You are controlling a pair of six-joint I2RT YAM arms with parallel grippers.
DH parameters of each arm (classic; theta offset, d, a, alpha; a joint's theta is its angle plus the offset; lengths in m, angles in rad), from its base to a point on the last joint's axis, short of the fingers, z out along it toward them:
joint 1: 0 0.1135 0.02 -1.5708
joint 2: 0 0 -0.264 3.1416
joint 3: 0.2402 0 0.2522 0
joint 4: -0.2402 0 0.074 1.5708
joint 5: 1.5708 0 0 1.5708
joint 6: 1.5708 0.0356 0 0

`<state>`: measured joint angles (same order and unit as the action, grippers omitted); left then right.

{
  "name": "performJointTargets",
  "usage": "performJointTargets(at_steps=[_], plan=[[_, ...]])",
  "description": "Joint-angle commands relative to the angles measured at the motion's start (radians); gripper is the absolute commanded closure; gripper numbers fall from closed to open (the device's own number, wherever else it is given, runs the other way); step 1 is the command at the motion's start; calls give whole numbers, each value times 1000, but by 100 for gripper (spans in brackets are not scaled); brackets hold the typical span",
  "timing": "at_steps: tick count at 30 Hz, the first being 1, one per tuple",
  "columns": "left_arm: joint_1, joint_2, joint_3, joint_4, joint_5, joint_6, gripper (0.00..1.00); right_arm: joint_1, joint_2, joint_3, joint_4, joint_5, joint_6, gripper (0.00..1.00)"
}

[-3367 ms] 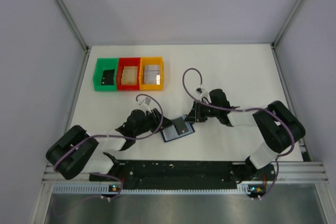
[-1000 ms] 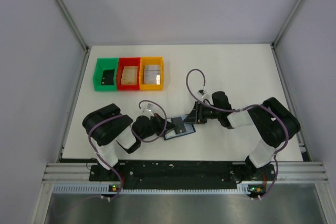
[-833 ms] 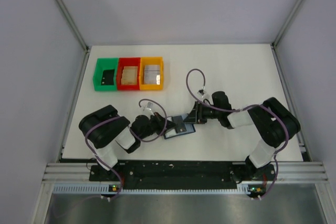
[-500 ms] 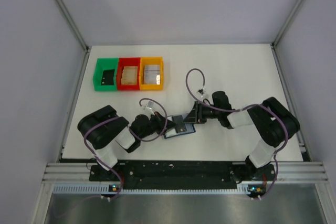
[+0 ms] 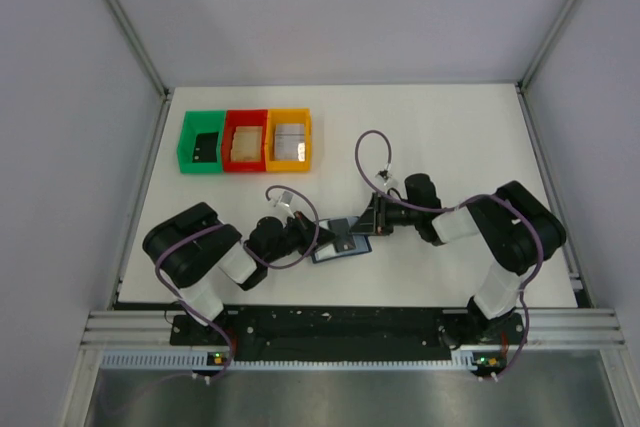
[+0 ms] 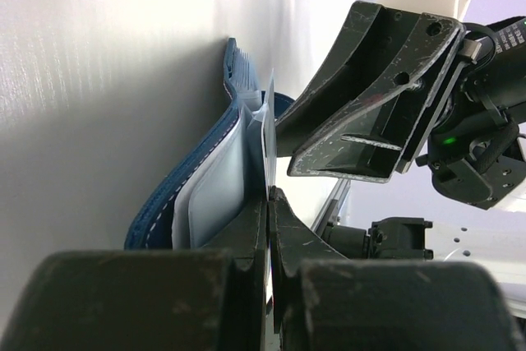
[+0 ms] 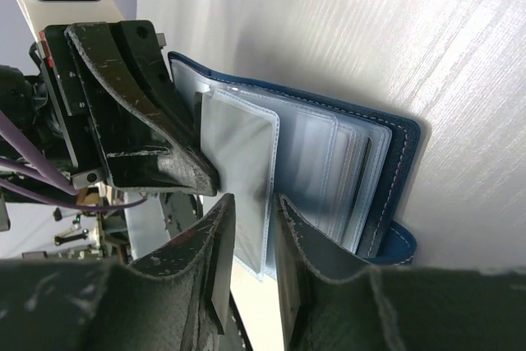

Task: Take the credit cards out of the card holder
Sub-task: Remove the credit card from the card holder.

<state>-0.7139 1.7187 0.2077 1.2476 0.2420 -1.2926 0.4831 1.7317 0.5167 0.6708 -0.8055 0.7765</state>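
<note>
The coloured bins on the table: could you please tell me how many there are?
3, side by side at the far left of the table: the green bin on the left, the red bin in the middle, the orange bin on the right. None appears hidden.

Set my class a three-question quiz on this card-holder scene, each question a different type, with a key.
1. True or false: the card holder lies folded shut.
2. In the row of bins, which colour stands in the middle? A green, B red, C orange.
3. Fill in: the left hand is ___ on a sleeve of the holder.
Key: 1 false; 2 B; 3 shut.
</note>
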Motion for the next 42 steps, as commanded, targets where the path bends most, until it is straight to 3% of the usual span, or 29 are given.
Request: performJointTargets(at_steps=[1, 9, 18, 23, 28, 31, 38, 42], plan=[[-2, -62, 12, 423, 29, 10, 100, -1, -21, -6, -39, 51, -49, 72], [1, -70, 16, 423, 36, 7, 100, -15, -34, -9, -51, 54, -53, 64], [1, -93, 51, 421, 60, 10, 100, 8, -12, 2, 30, -35, -22, 65], [1, -76, 47, 421, 63, 10, 100, 5, -12, -10, 95, -66, 6, 78], [1, -73, 33, 423, 57, 18, 96, 5, -18, -15, 102, -61, 3, 100], [1, -73, 25, 423, 54, 21, 87, 3, -21, -17, 95, -60, -2, 100], [11, -88, 10, 423, 68, 33, 76, -3, -20, -15, 81, -57, 0, 100], [16, -100, 1, 423, 91, 42, 76, -8, -17, -17, 81, -58, 0, 100]])
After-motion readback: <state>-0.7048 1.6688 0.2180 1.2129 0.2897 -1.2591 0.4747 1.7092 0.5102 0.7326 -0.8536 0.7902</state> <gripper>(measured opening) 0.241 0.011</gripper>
